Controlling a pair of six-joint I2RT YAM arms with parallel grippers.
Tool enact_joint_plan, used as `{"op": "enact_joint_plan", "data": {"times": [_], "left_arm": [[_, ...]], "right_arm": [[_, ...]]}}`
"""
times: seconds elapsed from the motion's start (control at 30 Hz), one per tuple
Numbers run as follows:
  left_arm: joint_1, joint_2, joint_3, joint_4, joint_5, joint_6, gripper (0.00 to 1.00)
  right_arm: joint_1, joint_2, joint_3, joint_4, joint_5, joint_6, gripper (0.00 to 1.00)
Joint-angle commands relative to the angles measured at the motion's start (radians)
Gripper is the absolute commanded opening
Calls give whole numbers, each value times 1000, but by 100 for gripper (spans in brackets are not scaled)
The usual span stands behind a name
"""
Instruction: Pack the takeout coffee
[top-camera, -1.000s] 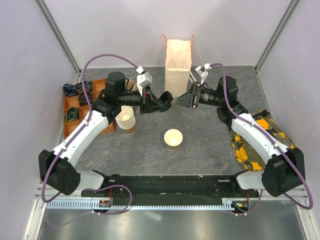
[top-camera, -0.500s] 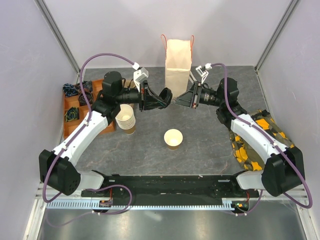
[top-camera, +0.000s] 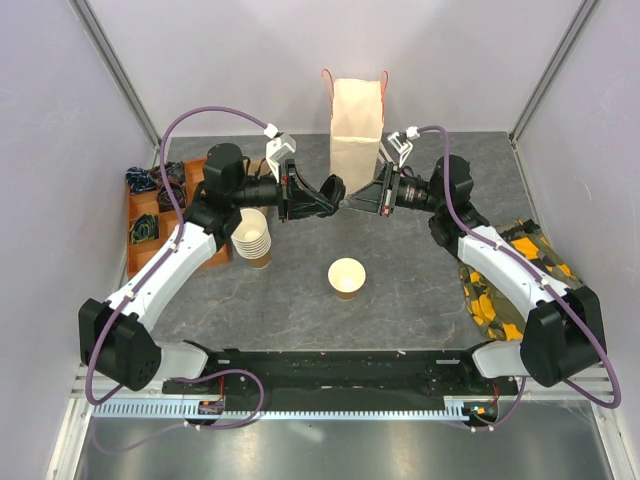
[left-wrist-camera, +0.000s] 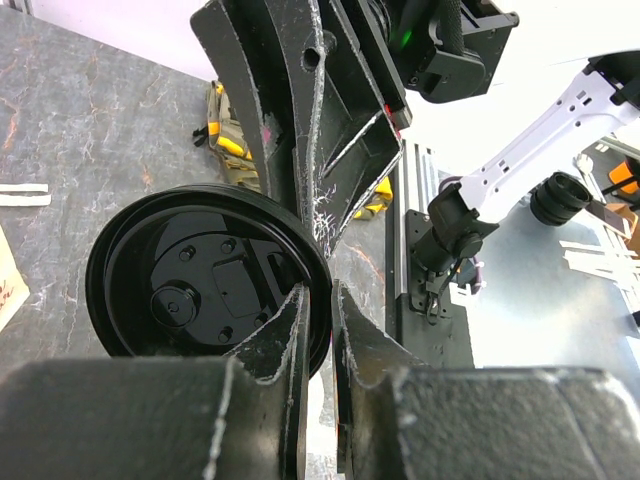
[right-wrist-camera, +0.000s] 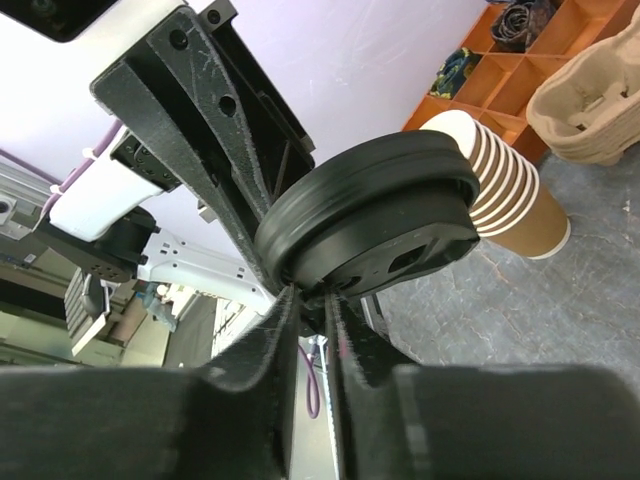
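Takeout coffee cup (top-camera: 346, 276) sits open, mid-tabletop (top-camera: 420, 290), with its lid (left-wrist-camera: 205, 270) up in the air

My left pincer (left-wrist-camera: 320, 300) pinches the lid's rim and my right pincer is closing on it close by. I reckon it's a handoff for a better capping grip before the cup goes in the paper bag (top-camera: 356, 125).

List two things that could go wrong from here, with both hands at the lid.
1. The left hand pinches only the rim of the lid, in mid-air, and the right hand is still closing on it. If one lets go while the other's hold is thin, the lid may drop.
2. The cup stands open and unheld on the table. Pressing the lid on could tip or crush it.
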Motion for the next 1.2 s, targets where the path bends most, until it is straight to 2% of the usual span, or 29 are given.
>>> {"op": "enact_joint_plan", "data": {"times": [0.0,0.03,0.07,0.4,0.83,1.1,1.17], "left_arm": [[0,-14,-1,53,28,-36,2],[0,-14,1,47,26,-36,2],[0,-14,1,43,22,-33,2],[16,-30,16,-14,9,-10,5],[57,-43,2,-28,55,-28,13],[63,-45,-1,-36,18,-12,10],[63,-42,5,-68,0,34,9]], "right_arm": [[5,-4,9,64,-23,2,17],[5,-6,9,67,-25,2,12],[6,-7,9,67,-25,2,0],[-3,-18,9,-36,-13,-71,0],[-17,-27,2,-63,-6,-105,0],[-32,-29,-1,-80,20,-114,0],[-35,-27,2,-90,20,-125,0]]}}
